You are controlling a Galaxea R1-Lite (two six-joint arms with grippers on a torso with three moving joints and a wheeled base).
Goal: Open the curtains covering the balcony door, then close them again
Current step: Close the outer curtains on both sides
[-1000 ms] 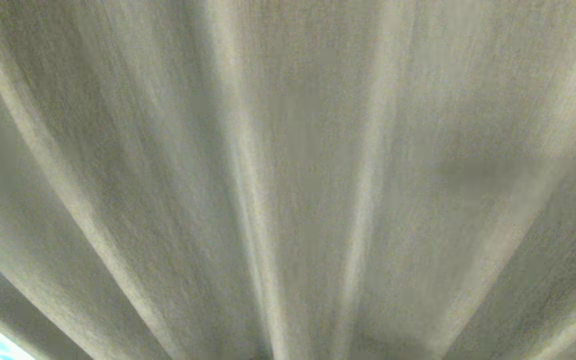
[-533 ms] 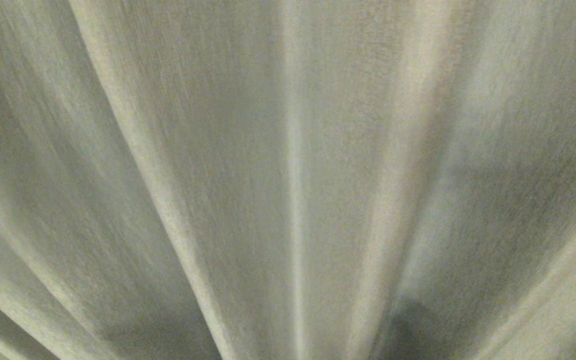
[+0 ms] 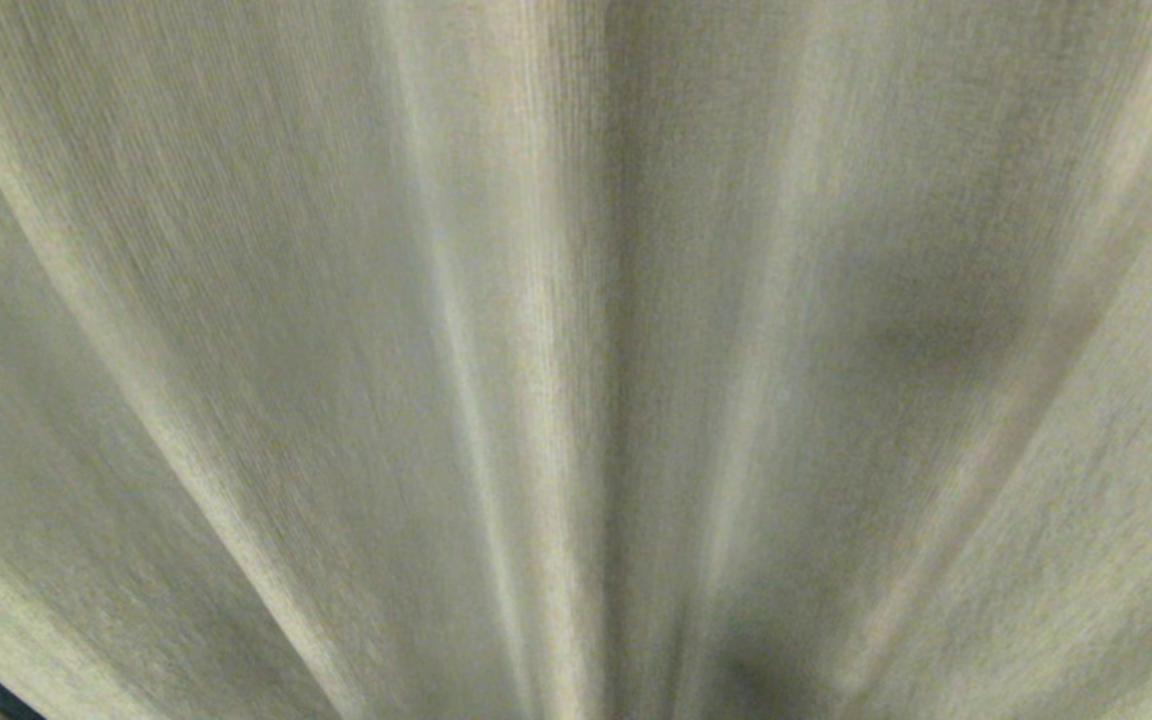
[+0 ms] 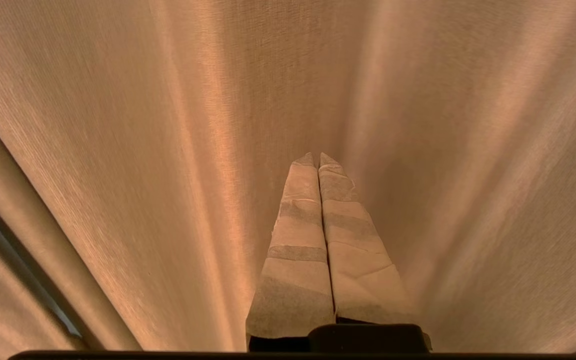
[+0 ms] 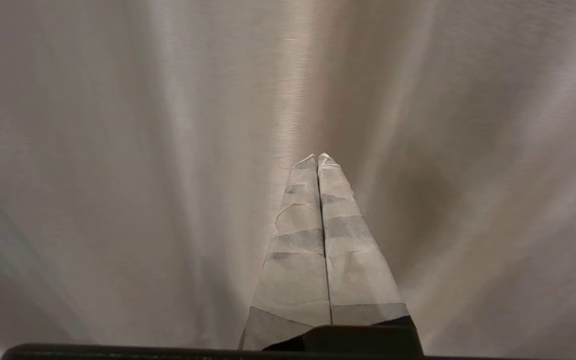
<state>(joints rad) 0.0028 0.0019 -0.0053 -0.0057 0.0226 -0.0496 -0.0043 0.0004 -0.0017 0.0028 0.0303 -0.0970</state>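
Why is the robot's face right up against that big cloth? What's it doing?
The robot is very close to the thick beige-grey woven curtains, whose folds fill every view. Neither arm shows in the head view. In the wrist views, the left claw and the right claw, both wrapped in tape, are shut and holding nothing, pointing toward the fabric. No balcony door shows, so the curtains look drawn across here.

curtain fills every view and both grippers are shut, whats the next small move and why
Probably open the left gripper: its taped fingers are pressed together in front of the curtains, gripping no fold. The right gripper is shut too.
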